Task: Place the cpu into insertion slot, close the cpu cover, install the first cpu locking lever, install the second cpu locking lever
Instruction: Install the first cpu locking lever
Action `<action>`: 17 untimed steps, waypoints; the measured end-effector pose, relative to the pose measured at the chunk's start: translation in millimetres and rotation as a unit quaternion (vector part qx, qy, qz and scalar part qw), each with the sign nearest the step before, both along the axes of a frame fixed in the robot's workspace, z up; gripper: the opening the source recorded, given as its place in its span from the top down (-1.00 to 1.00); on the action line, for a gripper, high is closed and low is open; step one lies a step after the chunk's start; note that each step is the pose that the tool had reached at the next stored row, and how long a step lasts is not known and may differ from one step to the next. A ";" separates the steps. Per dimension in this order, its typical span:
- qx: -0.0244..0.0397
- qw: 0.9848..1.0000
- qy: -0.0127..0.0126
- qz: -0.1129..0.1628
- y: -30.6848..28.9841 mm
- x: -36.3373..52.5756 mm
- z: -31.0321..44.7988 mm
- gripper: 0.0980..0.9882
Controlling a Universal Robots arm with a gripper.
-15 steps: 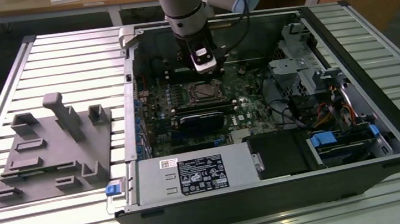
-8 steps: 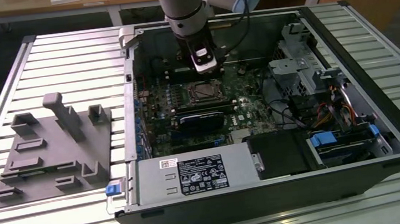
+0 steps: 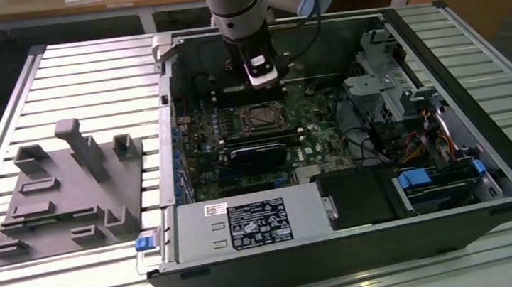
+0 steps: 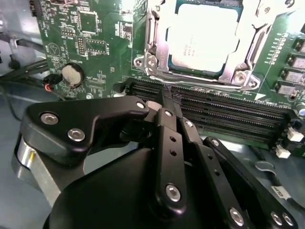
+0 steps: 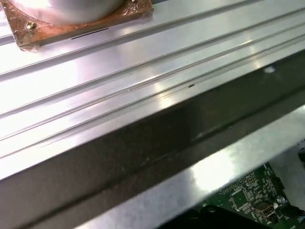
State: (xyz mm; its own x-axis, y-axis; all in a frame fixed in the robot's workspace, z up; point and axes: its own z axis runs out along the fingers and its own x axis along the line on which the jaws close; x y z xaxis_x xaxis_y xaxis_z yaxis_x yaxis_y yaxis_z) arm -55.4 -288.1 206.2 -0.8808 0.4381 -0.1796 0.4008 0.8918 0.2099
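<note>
Black linkage bars of the gripper (image 4: 167, 102) converge in the second wrist view, with the fingers (image 4: 167, 98) closed together and holding nothing, their tips just above the long black memory slots (image 4: 224, 117). Beyond those slots lies the cpu (image 4: 204, 36), seated flat in the insertion slot (image 4: 159, 71) on the green circuit board (image 4: 95, 43). The cpu cover (image 4: 248, 59) frames the chip, its silvery metal edge visible around the pale face. A round coin cell (image 4: 72, 74) sits on the board, well apart from the fingers.

In the exterior view the gripper (image 3: 264, 85) hangs inside the open computer case (image 3: 483, 127), just behind the cpu (image 3: 260, 118). A black-finned card (image 3: 259, 154) lies nearer the camera than the chip, then the power supply (image 3: 245, 223). A grey fixture tray (image 3: 62, 199) rests on the slatted table (image 3: 86, 68) to the exterior view's left of the case
</note>
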 end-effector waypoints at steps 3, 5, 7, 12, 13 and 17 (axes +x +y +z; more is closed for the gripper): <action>0.000 1.000 0.000 0.000 -0.4 0.1 0.2 0.98; -0.001 1.000 0.000 0.000 -1.5 0.0 0.2 0.98; -0.001 1.000 0.000 0.000 -2.9 0.1 0.2 0.98; -0.006 1.000 0.000 0.000 -7.7 0.1 0.2 0.98; -0.008 1.000 0.000 0.000 -8.8 0.1 0.2 0.98; -0.013 1.000 0.000 0.000 -14.2 0.1 0.1 0.98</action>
